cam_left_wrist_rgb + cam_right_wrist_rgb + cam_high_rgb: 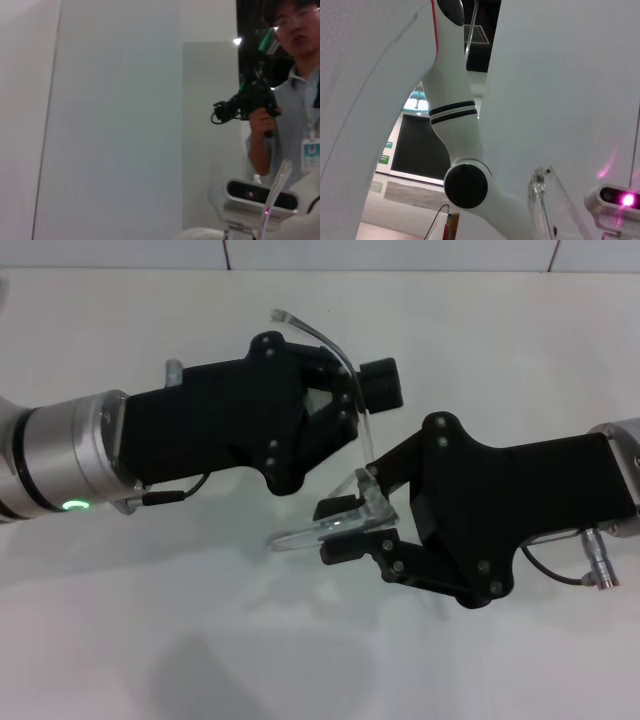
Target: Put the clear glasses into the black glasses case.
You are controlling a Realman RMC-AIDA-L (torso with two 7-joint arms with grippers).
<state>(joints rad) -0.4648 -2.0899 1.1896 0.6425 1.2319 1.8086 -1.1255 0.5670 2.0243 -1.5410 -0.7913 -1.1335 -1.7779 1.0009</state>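
Spanning both end effectors, the clear glasses [345, 440] look fully transparent.

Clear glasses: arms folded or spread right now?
Spread. On the clear glasses, one arm curves away behind the left tool; a lens sticks out beside the right tool.

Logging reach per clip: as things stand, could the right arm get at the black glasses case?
Cannot say, probably not yet: no case shows in any view. The right gripper and left gripper are both shut on the clear glasses, held above the table.

Transparent clear glasses [340, 510], black left tool [352, 390], black right tool [340, 530], white table [150, 640]
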